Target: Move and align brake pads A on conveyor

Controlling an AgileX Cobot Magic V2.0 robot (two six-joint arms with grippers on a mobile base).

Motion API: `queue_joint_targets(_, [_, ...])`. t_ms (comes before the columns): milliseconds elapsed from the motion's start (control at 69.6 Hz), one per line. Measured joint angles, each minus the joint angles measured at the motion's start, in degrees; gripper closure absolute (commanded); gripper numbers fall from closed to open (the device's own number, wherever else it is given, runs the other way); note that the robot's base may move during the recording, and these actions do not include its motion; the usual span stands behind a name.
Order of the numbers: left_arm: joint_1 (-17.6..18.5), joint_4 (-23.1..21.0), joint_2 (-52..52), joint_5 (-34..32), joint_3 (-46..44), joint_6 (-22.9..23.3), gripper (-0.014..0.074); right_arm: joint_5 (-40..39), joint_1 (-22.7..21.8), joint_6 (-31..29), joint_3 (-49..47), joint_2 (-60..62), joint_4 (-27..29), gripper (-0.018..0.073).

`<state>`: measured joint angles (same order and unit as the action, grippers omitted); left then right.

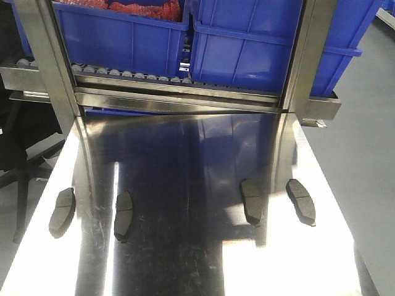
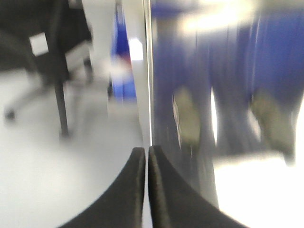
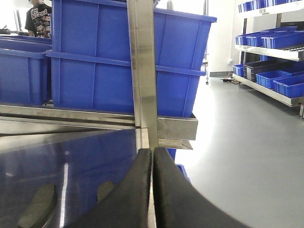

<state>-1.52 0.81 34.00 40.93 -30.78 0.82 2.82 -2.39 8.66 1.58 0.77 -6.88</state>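
Across shiny steel tabletop [image 1: 185,259], lying in one loose row, well apart: four brake pads A [image 1: 123,215]; behind, sitting on roller track [image 1: 129,75]: blue bins [image 1: 123,43]. Holding nothing, jaws pressing together: left gripper [image 2: 147,151]; right gripper [image 3: 152,152].

Left wrist view is motion-blurred: two brake pads A [image 2: 187,116] read as smeared grey blobs, grooves unreadable, office chair [image 2: 59,71] at left soft too. Right wrist view: left pad [image 3: 38,205] runs off the bottom edge, its neighbour [image 3: 105,190] sits partly behind the right tool [image 3: 152,159]. Front view crops the blue bins [image 1: 123,43] at the top; red contents [image 1: 145,7] unidentifiable.
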Motion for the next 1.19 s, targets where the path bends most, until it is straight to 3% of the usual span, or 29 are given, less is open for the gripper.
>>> queue_joint_targets(101, [0.0, -1.5, 2.4, 2.9, -0.9, 0.0, 0.0603, 0.0, 0.0, 0.0, 0.0, 0.0, 0.0, 0.0568])
queue_joint_targets(331, [0.0, -7.4, 3.3, 2.5, -1.0, 0.1, 0.0599, 0.0, 0.0, 0.0, 0.0, 0.0, 0.0, 0.0568])
queue_joint_targets(446, [0.0, -8.2, 3.3, 2.6, -1.1, 0.1, 0.0579, 0.0, 0.0, 0.0, 0.0, 0.0, 0.0, 0.0568])
queue_joint_targets(604, [0.0, -5.7, 3.3, 2.8, -1.1, 0.1, 0.0482, 0.0, 0.0, 0.0, 0.0, 0.0, 0.0, 0.0568])
queue_joint_targets(834, [0.0, -5.0, 3.3, 2.9, -1.1, 0.1, 0.0204, 0.0, 0.0, 0.0, 0.0, 0.0, 0.0, 0.0568])
queue_joint_targets(920, [0.0, -5.0, 3.3, 2.8, -1.1, 0.1, 0.0142, 0.0, 0.0, 0.0, 0.0, 0.0, 0.0, 0.0568])
queue_joint_targets(1193, [0.0, -5.0, 4.2, 2.4, -1.8, 0.0, 0.0125, 0.0, 0.0, 0.0, 0.0, 0.0, 0.0, 0.0568])
